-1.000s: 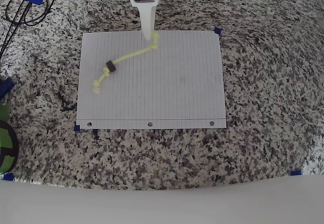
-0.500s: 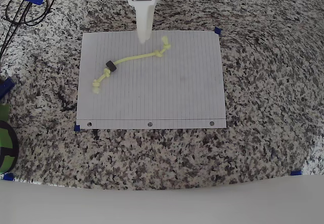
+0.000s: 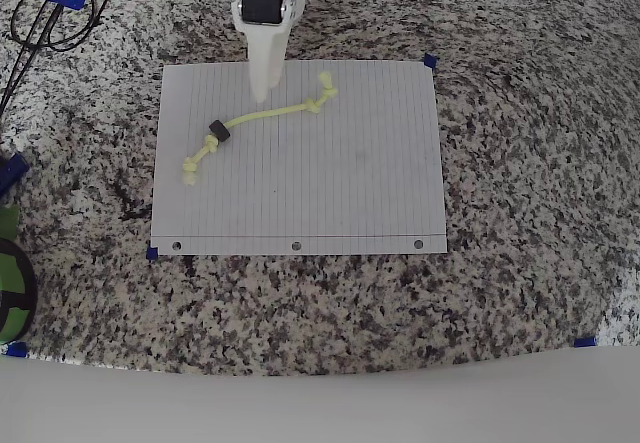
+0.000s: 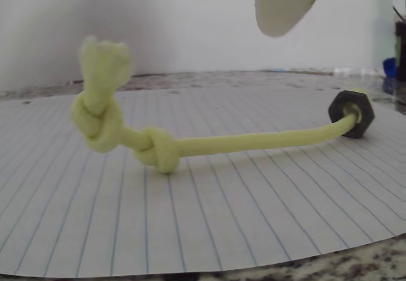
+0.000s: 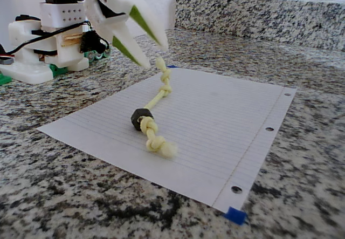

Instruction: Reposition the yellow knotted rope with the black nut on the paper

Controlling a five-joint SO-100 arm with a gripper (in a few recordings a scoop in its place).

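One yellow knotted rope [image 3: 258, 121] lies flat on the paper [image 3: 330, 183], in its upper left part in the overhead view. From left to right in that view the rope shows a frayed end, two knots, the single black nut [image 3: 219, 133] threaded on the cord just beside the second knot, a bare cord span, then two more knots with a frayed end near the top edge of the sheet. The nut rests on the paper.

The tool [image 3: 259, 91] hangs above the top edge of the sheet, over the bare cord span, between the nut and the right-hand knots. In the fixed view the tool [image 5: 154, 55] is open, with its two fingers spread apart and nothing between them; the tips are clear of the rope. In the wrist view one fingertip [image 4: 285, 5] sits above the cord, apart from it.

The far right and the lower part of the paper are bare. Three punched holes [image 3: 296, 246] run along the lower edge. The sheet lies on a speckled granite worktop [image 3: 520, 163], with blue tape [image 3: 430, 61] at its corners.
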